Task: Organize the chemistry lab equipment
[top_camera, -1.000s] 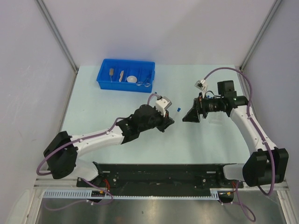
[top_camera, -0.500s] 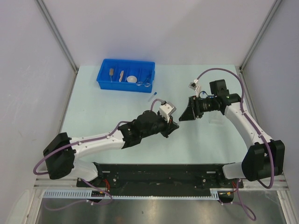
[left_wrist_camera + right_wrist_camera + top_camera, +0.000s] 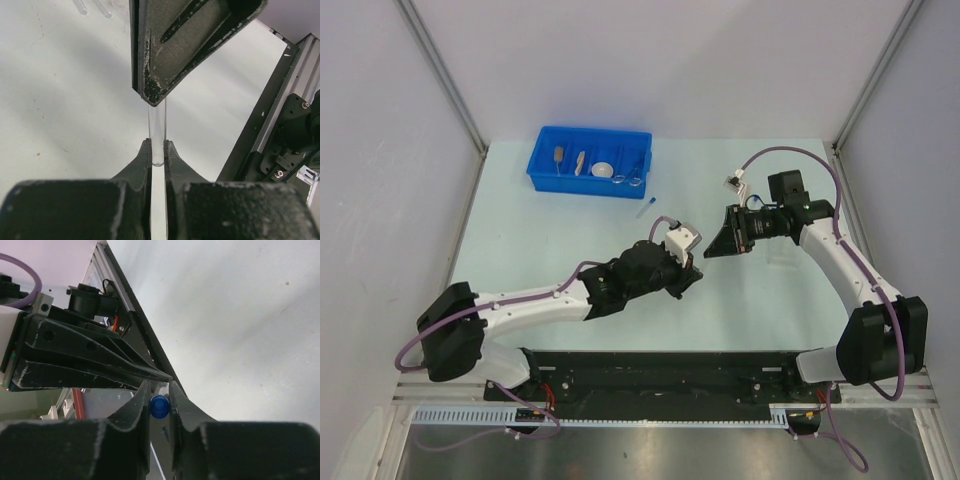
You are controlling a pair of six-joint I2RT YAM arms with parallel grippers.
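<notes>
My left gripper (image 3: 157, 145) is shut on the rounded lower end of a clear tube (image 3: 157, 127). The tube's blue cap (image 3: 159, 406) sits between the fingers of my right gripper (image 3: 160, 390), which is shut on it. In the top view the two grippers meet tip to tip at mid-table, left gripper (image 3: 691, 271) and right gripper (image 3: 711, 252), and they hide the tube. Another blue-capped tube (image 3: 647, 207) lies on the table. A clear tube rack (image 3: 782, 257) stands under the right arm.
A blue divided bin (image 3: 542, 172) at the back left holds wooden-handled tools (image 3: 580, 162), a white round dish (image 3: 603, 170) and silver wire tongs (image 3: 633, 172). The black base rail (image 3: 660, 370) runs along the near edge. Grey walls stand on both sides.
The left gripper has carried the tube nearer and to the right. The right gripper has moved left onto the tube's cap, and its jaws have closed from wide open.
</notes>
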